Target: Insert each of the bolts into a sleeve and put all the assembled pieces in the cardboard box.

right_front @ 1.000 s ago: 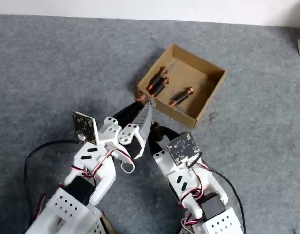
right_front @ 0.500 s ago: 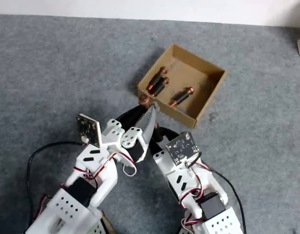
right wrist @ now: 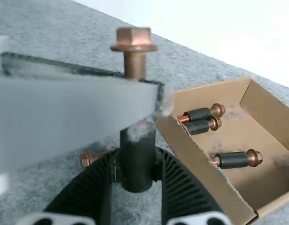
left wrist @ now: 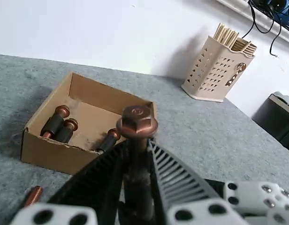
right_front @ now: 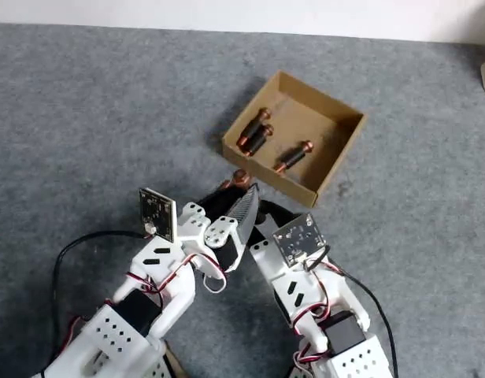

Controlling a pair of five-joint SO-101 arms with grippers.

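My left gripper [left wrist: 135, 147] is shut on a copper bolt [left wrist: 137, 124], head up. In the high view it [right_front: 244, 191] sits just in front of the cardboard box [right_front: 321, 185]. Directly below, my right gripper [right wrist: 136, 160] is shut on an upright black sleeve [right wrist: 136, 157]. The bolt [right wrist: 134, 47] stands in line above the sleeve. A left finger [right wrist: 74, 117] hides where they meet. Three assembled pieces [right_front: 256, 132] lie in the box. A loose bolt [right wrist: 90, 158] lies on the carpet beside the grippers.
Grey carpet covers the table. A cream perforated holder with sticks [left wrist: 219, 70] stands beyond the box near the white wall. The box [right wrist: 215, 183] is close to the right gripper's side. The two arms [right_front: 298, 268] crowd together at the front.
The left gripper with its bolt has drawn back from the box's near corner toward the right gripper. The right arm has hardly moved.
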